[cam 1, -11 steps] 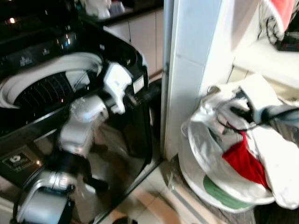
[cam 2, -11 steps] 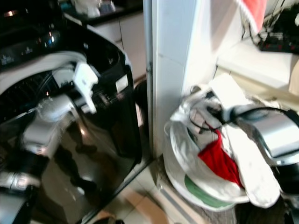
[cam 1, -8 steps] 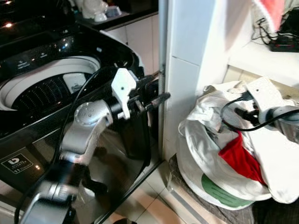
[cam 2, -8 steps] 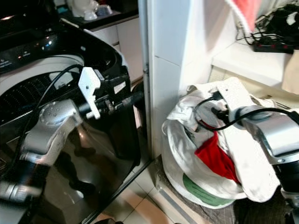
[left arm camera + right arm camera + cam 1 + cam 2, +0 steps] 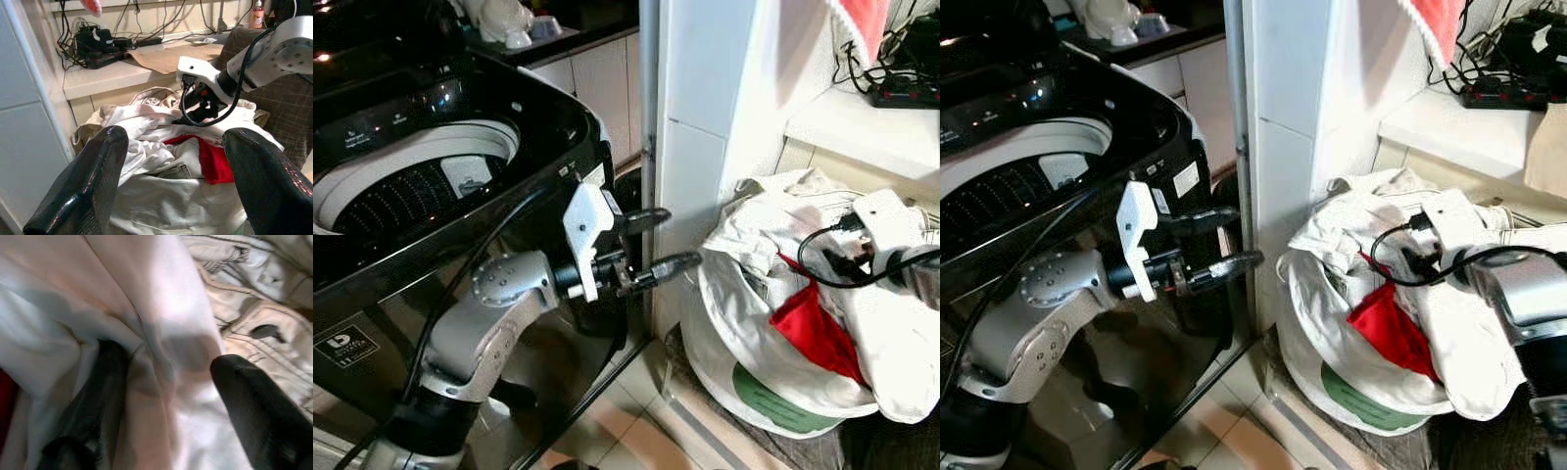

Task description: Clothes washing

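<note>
A black top-loading washing machine (image 5: 431, 117) stands at the left with its lid up and its drum (image 5: 401, 191) exposed. At the right sits a white laundry bag (image 5: 744, 377) heaped with white clothes (image 5: 146, 122) and a red garment (image 5: 813, 333). My left gripper (image 5: 683, 235) is open and holds nothing, in front of the washer's corner, pointing at the bag. My right gripper (image 5: 168, 357) is pushed into the top of the pile, fingers (image 5: 98, 401) spread, with a fold of white cloth (image 5: 166, 318) lying between them.
A white tiled pillar (image 5: 705, 117) rises between washer and bag. Behind the bag a shelf (image 5: 862, 127) carries a power strip (image 5: 901, 93) and cables, with a red cloth (image 5: 862, 20) hanging above. Pale tiled floor (image 5: 636, 431) lies below. White cabinets (image 5: 597, 73) stand at the back.
My left arm has moved across toward the bag. The right gripper stays in the clothes pile. The camera has shifted a little.
</note>
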{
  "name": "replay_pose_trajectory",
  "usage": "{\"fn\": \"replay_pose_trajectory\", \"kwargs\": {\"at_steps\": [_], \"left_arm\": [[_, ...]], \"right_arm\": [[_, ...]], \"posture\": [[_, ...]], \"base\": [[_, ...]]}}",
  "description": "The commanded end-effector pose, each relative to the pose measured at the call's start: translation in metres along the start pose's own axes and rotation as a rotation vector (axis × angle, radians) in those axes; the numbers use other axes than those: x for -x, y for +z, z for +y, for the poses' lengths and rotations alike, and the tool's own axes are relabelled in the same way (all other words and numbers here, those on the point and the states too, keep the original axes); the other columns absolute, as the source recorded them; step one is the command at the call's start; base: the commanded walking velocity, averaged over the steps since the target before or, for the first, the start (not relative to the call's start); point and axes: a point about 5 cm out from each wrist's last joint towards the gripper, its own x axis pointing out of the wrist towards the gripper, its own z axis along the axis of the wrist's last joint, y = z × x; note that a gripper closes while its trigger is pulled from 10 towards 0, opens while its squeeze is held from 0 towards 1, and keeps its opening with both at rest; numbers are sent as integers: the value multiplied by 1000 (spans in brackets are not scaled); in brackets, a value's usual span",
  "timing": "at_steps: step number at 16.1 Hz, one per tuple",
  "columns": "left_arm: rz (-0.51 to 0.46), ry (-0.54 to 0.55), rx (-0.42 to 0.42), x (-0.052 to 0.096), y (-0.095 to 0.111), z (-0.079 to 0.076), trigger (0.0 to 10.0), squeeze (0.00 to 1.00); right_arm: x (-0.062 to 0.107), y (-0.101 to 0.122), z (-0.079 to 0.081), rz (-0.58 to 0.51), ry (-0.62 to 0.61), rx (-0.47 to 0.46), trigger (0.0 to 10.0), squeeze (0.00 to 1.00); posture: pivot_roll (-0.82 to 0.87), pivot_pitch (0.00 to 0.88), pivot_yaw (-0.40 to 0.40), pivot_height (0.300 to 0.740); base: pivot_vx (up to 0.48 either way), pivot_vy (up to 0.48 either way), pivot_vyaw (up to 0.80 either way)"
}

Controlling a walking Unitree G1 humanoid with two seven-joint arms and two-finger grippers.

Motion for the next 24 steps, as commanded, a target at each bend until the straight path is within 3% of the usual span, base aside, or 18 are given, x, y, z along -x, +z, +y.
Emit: {"fn": "replay_pose_trajectory", "kwargs": {"at_steps": [1, 11, 16, 20, 24], "left_arm": [[8, 9, -4, 3, 3, -1, 10000, 0], [45, 3, 32, 6, 6, -9, 10000, 0], [48, 8, 34, 6, 7, -9, 10000, 0], [49, 21, 25, 6, 8, -8, 10000, 0], [-81, 125, -63, -2, 33, 4, 10000, 0]], "right_arm": [[-3, -7, -4, 21, -3, -25, 0, 0], [-8, -2, -10, -26, 34, -76, 0, 0], [-1, 7, -17, -71, 34, -84, 0, 0], [19, 31, -17, -180, 102, -102, 0, 0], [78, 97, -18, -527, 333, -169, 0, 0]], "posture": [[-91, 0, 84, 740], [-85, 0, 81, 740], [-83, 0, 81, 740], [-89, 0, 83, 740], [-97, 0, 77, 740]], "base": [[0, 0, 0], [0, 0, 0], [0, 0, 0], [0, 0, 0], [0, 0, 0]]}}
